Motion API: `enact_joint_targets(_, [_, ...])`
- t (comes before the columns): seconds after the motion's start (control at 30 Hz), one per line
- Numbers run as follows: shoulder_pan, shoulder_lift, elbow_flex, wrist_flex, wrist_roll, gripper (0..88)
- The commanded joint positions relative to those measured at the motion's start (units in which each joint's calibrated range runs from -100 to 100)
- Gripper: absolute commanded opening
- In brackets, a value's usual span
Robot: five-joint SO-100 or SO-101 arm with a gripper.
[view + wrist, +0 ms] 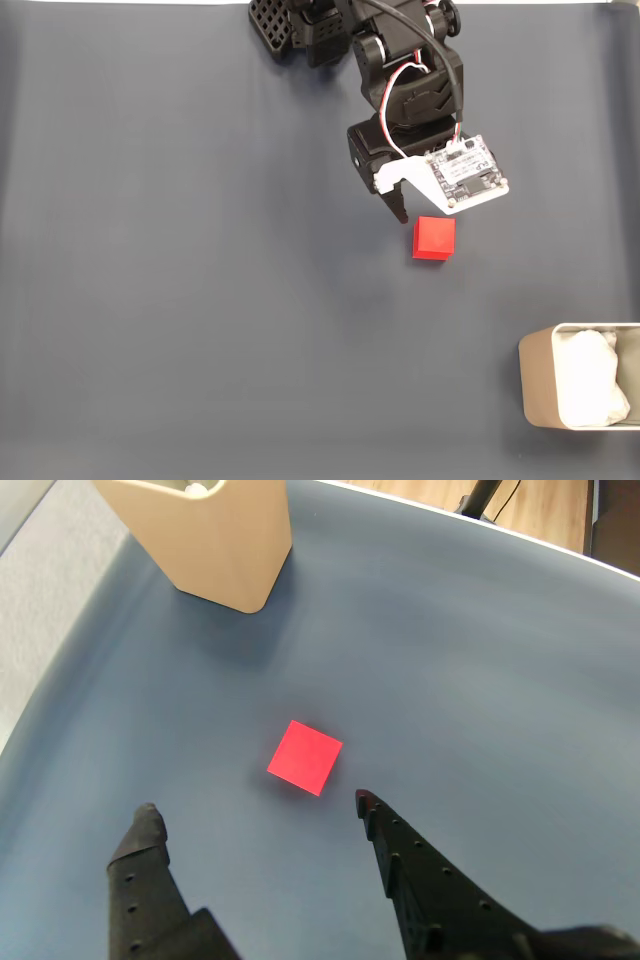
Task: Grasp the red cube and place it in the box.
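The red cube [434, 238] lies on the dark grey mat in the fixed view, right below the arm's head. My gripper [424, 212] hovers over the cube's upper edge there, one black finger [399, 208] showing left of the white camera board. In the wrist view the cube [305, 757] sits just beyond the two spread fingertips, slightly right of the middle of the gap, and my gripper [256, 808] is open with nothing in it. The beige box [535, 385] with white lining stands at the lower right of the fixed view, and its wall [215, 540] shows at the top left of the wrist view.
The arm's black base [300, 30] stands at the mat's top edge. The grey mat [200, 300] stretches wide to the left and below the cube. In the wrist view a wooden floor [540, 505] shows past the mat's far edge.
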Motion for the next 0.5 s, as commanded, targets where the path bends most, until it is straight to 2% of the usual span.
enact_joint_targets(0.0, [0.9,0.5,-0.3,-2.5,0.5,43.7])
enact_joint_targets(0.47, [0.9,5.8,0.3,-7.3,0.1,44.6])
